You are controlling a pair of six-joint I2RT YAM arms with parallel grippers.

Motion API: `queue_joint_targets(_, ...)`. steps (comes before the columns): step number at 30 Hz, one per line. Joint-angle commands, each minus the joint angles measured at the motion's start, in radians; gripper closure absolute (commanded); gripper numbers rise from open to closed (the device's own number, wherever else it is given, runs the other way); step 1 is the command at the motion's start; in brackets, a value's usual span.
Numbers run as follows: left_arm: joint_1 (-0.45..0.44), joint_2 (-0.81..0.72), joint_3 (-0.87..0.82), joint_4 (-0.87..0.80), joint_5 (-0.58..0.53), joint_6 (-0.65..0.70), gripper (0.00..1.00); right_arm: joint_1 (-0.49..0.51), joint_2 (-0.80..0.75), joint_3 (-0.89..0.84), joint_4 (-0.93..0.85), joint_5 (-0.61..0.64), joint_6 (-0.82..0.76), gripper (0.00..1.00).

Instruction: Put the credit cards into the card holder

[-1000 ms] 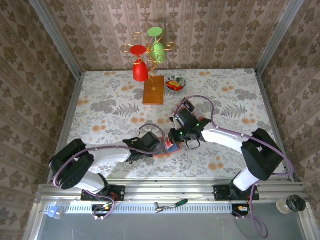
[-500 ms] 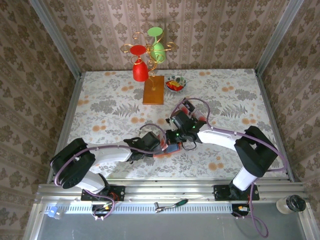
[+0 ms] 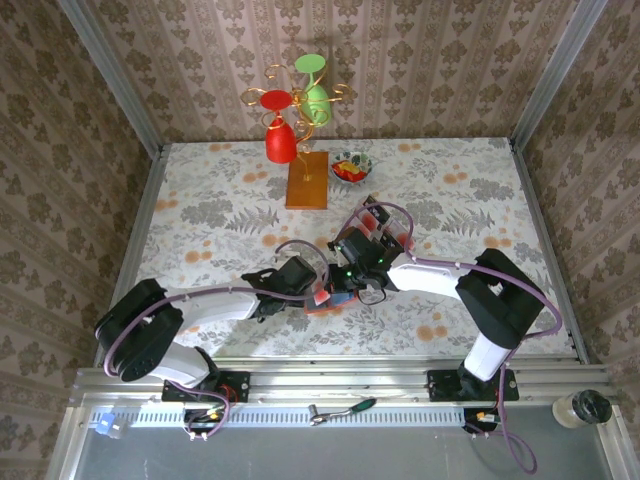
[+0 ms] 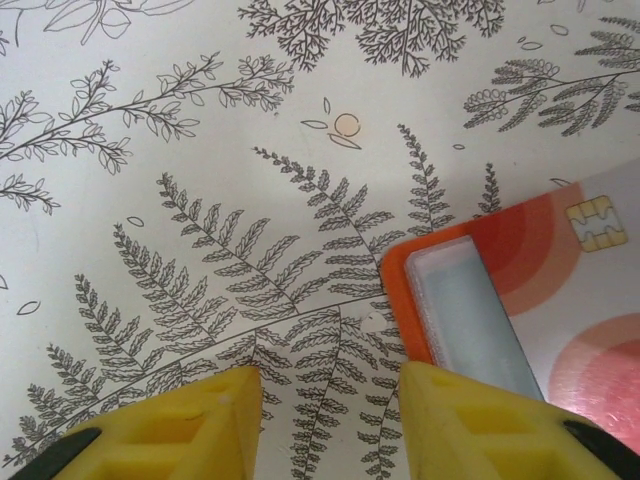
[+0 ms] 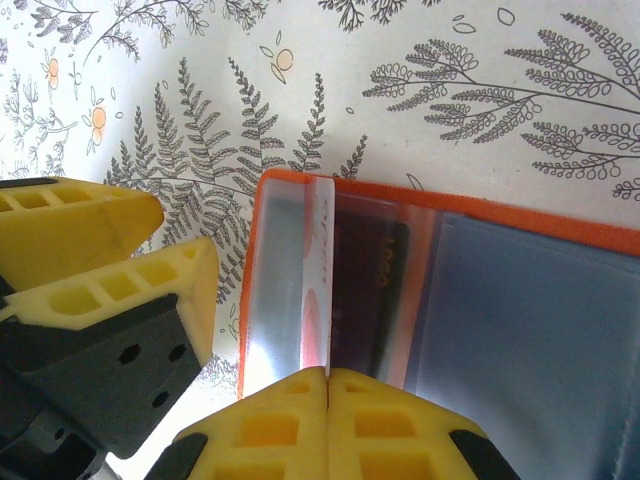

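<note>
Lying open and flat on the fern-printed tablecloth [image 4: 200,150], the card holder [image 5: 520,225] is being viewed near the table's front middle, with a black card [image 5: 375,290] already tucked in one clear sleeve. A pale card [image 5: 318,270] with red blotches is being pinched on edge over the sleeve at the holder's end by the right gripper [image 5: 328,378], whose fingers are clenched on it. The left gripper [image 4: 330,415] is being held released, with bare cloth between its fingers and the holder's orange corner just beside one fingertip.

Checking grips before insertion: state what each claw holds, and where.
Right claw pinches a pale credit card by its near edge; left claw holds nothing.
</note>
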Motion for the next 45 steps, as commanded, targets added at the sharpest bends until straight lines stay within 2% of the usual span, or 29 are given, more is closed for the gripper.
queue_joint_targets(1, -0.019, -0.011, 0.018, -0.020, 0.010, -0.003, 0.58, 0.006, 0.020, -0.022, 0.007, 0.036, 0.019, 1.00)
queue_joint_targets(18, -0.051, 0.106, 0.035, -0.020, -0.023, -0.043, 0.58, 0.000, -0.036, -0.028, -0.034, 0.065, 0.001, 1.00)
queue_joint_targets(27, -0.053, 0.124, 0.039, -0.030, -0.025, -0.045, 0.58, -0.069, -0.152, -0.066, -0.068, 0.097, -0.014, 1.00)
queue_joint_targets(40, -0.054, 0.146, 0.055, -0.039, -0.021, -0.040, 0.58, -0.090, -0.204, -0.264, 0.234, 0.080, 0.070, 1.00)
queue_joint_targets(45, -0.054, 0.152, 0.058, -0.039, -0.020, -0.040, 0.59, -0.090, -0.257, -0.310, 0.277, 0.117, 0.087, 1.00)
